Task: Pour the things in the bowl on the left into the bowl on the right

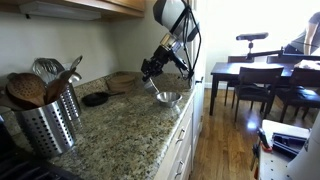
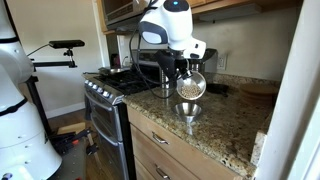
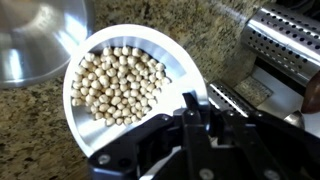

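exterior view, counter: granite counter (image 1: 120, 135), seen along its length
utensil holder: perforated metal utensil holder (image 1: 45, 122) by the near end, wooden spoons (image 1: 28, 90) and other tools standing in it
metal bowl: metal bowl (image 1: 168, 98) sits upright near the counter's front edge, far end
gripper: gripper (image 1: 153, 68) hangs above and just beside the metal bowl; what it holds is too dark to read here

exterior view, white bowl: white bowl (image 2: 190, 85) off the counter, tipped steeply, mouth facing the camera, directly over the metal bowl
contents: pale round beans (image 2: 189, 89) still fill the white bowl's inside
metal bowl below: close to the front edge, apart from the white bowl
stove: stove (image 2: 105, 105) adjoins the counter's end

wrist view, grip: fingers (image 3: 191, 103) clamped tight on the white bowl's near rim
white bowl contents: beans piled together, covering most of the bottom
metal bowl inside: only part in frame at the top corner, that part bare metal
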You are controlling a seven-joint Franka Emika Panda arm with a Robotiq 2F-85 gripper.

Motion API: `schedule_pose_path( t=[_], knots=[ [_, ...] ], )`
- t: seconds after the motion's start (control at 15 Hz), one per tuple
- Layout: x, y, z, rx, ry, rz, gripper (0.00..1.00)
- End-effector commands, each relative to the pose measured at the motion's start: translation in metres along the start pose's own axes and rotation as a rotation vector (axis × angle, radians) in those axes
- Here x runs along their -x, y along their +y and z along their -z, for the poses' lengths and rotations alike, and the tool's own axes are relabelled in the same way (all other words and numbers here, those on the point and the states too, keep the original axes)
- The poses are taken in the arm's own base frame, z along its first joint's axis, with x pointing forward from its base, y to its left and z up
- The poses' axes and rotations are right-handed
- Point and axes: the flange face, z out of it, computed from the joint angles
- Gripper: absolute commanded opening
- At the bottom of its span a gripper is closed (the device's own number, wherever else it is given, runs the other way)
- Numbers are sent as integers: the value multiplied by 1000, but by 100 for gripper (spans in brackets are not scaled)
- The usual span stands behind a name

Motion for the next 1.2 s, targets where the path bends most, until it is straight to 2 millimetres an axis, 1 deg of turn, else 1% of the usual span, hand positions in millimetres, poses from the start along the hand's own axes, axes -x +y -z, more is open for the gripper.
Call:
schedule_pose_path(
  t=[0.0, 1.13],
  knots=[
    [3, -1, 9, -28, 22, 4, 4],
    [23, 5, 13, 6, 4, -28, 4]
  ],
)
